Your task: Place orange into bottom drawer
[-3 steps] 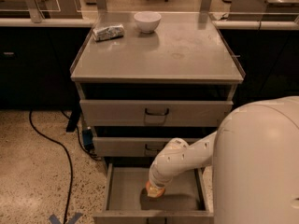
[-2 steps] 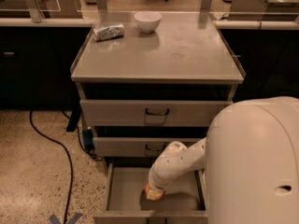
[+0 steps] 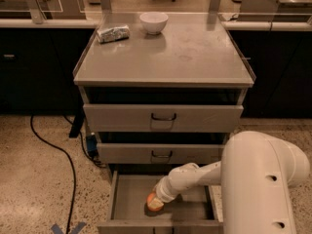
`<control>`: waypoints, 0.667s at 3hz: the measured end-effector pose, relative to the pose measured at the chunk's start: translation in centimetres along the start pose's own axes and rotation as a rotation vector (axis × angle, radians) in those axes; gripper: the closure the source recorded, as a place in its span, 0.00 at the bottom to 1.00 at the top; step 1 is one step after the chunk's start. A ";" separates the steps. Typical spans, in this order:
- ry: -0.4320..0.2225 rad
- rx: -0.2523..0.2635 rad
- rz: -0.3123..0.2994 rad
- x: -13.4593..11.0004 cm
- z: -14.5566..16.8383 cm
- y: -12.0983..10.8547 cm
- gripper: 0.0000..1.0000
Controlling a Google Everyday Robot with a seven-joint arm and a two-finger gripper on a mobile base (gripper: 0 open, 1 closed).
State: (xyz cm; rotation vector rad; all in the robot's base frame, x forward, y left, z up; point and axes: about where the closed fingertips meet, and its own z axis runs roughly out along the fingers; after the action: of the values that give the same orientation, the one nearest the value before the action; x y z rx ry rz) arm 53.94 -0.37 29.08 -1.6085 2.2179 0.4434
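The bottom drawer [image 3: 127, 199] of the grey cabinet [image 3: 195, 57] stands pulled open, its flat grey floor exposed. The robot's white arm [image 3: 197, 175] reaches into it from the right, sloping down to the left. The gripper [image 3: 157, 198] sits low inside the drawer, near the front and about midway across. The orange [image 3: 154, 204] lies directly at its tip. The end of the arm covers the upper part of the fruit, so only the lower, front-facing part of it shows, with a dark shadow on the drawer floor beneath. Whether the gripper is clamped on the orange or loose around it cannot be told from this angle (the wrist hides the contact). Nor is it plain whether the fruit rests on the floor or hangs just above it. Above, the middle drawer [image 3: 161, 153] and the top drawer [image 3: 163, 117] are closed, each with a dark handle at its centre. On the cabinet top, near the back edge, a white bowl [image 3: 153, 22] stands beside a crumpled silvery packet [image 3: 113, 33] to its left, the two apart. A black cable [image 3: 62, 155] trails across the speckled floor [image 3: 34, 189] left of the cabinet. The robot's bulky white body [image 3: 258, 179] fills the lower right corner.
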 end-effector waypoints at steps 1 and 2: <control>-0.010 0.001 0.011 0.2 1.0 0.0 1.00; -0.020 0.049 0.046 0.6 3.4 -2.3 1.00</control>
State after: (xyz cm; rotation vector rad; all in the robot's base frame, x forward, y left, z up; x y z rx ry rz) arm 56.29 -0.01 25.66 -1.5242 2.2369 0.4123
